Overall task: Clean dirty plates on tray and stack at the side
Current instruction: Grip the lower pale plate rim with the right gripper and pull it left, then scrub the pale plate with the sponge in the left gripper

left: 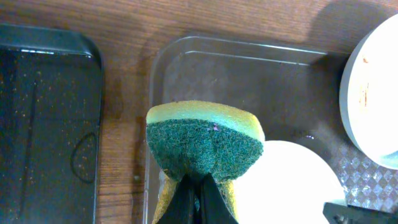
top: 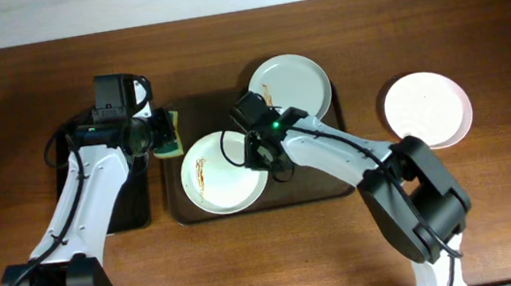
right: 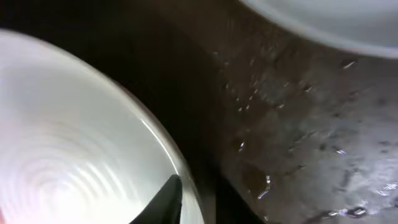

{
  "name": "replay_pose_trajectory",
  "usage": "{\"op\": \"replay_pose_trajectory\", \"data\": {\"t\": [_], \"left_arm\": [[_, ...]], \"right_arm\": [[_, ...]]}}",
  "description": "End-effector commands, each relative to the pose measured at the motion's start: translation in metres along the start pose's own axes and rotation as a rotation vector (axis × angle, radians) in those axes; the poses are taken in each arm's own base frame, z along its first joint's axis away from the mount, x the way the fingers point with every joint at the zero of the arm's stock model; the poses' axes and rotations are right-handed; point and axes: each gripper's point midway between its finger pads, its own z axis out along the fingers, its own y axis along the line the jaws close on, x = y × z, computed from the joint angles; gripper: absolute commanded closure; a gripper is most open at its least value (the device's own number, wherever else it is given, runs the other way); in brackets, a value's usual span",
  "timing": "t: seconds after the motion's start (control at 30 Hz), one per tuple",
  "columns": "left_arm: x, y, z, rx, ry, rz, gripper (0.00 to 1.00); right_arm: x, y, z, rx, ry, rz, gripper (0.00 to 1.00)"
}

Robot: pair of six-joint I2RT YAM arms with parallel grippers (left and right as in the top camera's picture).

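The brown tray holds two dirty plates. The front plate has brown smears on its left side. The far plate has smears near its left edge and overhangs the tray's back corner. My left gripper is shut on a green and yellow sponge above the tray's left rim, just beside the front plate. My right gripper is closing on the front plate's right rim, with one finger lying on its inner face.
A third white plate lies on the table to the right of the tray and shows no smears. A narrow black tray sits left of the brown tray, under the left arm.
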Motion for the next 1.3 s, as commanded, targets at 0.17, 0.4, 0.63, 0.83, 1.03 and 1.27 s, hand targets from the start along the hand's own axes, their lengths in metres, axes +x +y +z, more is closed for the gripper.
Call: {"op": "replay_pose_trajectory", "data": {"t": [0.17, 0.4, 0.63, 0.83, 1.03, 1.27], "left_arm": [[0.015, -0.008, 0.004, 0.000, 0.058, 0.103, 0.99], [0.053, -0.032, 0.071, 0.057, 0.185, 0.501, 0.99], [0.101, -0.008, 0.109, 0.024, 0.374, 0.517, 0.99], [0.164, -0.004, 0.070, 0.100, 0.679, 0.437, 0.99], [0.164, -0.019, 0.070, 0.163, 0.667, 0.376, 0.99], [0.090, -0.010, 0.117, -0.071, 0.302, 0.413, 0.99]], "right_arm": [[0.006, 0.007, 0.007, -0.042, 0.055, 0.010, 0.96], [0.007, 0.003, 0.006, -0.068, 0.094, 0.010, 0.96], [0.006, 0.003, 0.006, -0.068, 0.093, 0.010, 0.96], [0.006, 0.004, 0.006, -0.070, 0.091, 0.010, 0.96], [0.006, 0.004, 0.006, -0.071, 0.091, 0.009, 0.96], [0.005, 0.005, 0.006, -0.074, 0.088, 0.009, 0.96]]}}
